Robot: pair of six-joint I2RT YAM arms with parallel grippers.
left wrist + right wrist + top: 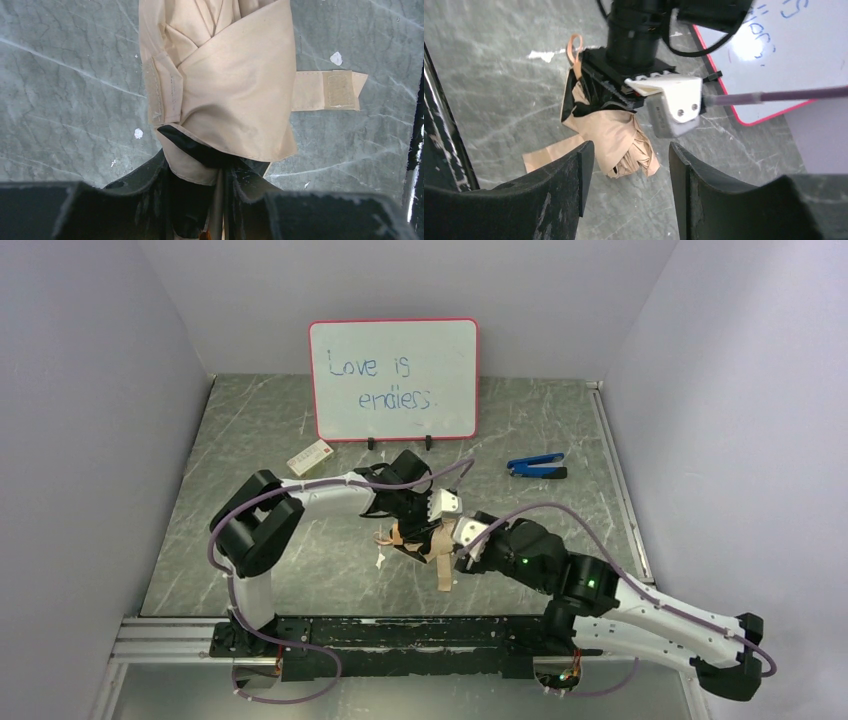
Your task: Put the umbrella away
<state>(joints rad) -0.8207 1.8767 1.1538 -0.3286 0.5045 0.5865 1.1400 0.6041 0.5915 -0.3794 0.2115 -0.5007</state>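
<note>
Folded umbrella [418,540] sits mid-table, a bit nearer than the whiteboard [393,380]. Left gripper [205,170] is clamped on its black-lined end, and right gripper [630,150] hangs just beside it, jaws apart.

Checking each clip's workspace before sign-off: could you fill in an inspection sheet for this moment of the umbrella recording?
Surface: grey marbled table, with a few white specks.
Job's things: umbrella folded into a tan-black bundle at mid-table; its fastening strap sticks out unfastened.
Clutter: white-red box and blue-black stapler lie near the whiteboard, apart from the umbrella.
Grippers: left tool is closed on the umbrella's dark end; right tool is open and empty, facing the bundle.
Cables: purple cables loop along both arms.
Surroundings: pale walls on three sides; a whiteboard reading "Love is endless" at the back.
</note>
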